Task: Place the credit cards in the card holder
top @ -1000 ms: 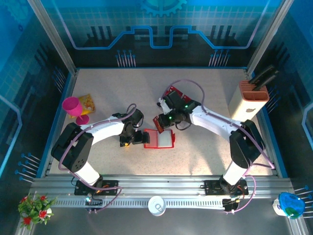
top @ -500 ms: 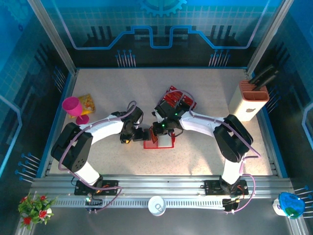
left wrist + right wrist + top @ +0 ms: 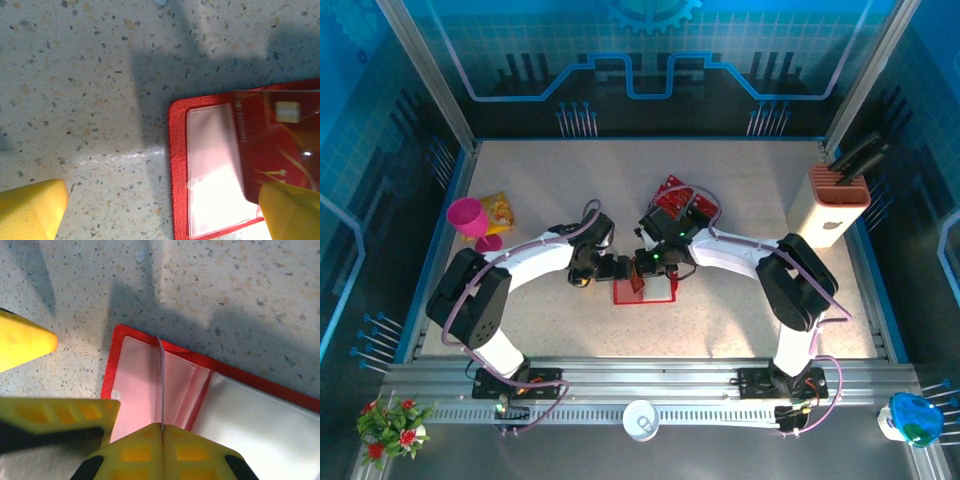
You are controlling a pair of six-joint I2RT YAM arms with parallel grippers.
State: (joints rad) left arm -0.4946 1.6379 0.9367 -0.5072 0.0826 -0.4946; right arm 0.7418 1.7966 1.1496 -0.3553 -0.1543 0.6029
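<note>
Card holder, top view? — Kim
Open flat, mid-table. Left gripper at its left edge, right gripper over its left half. — Raj
Left wrist? — Kim
Left gripper spread wide, empty. Holder's rim between the fingers; one finger above the card, contact unclear. — Raj
Right wrist? — Kim
Right gripper clamped on card, edge-on, upright over holder's pale inside. A left-gripper finger just beside the rim. — Raj
</note>
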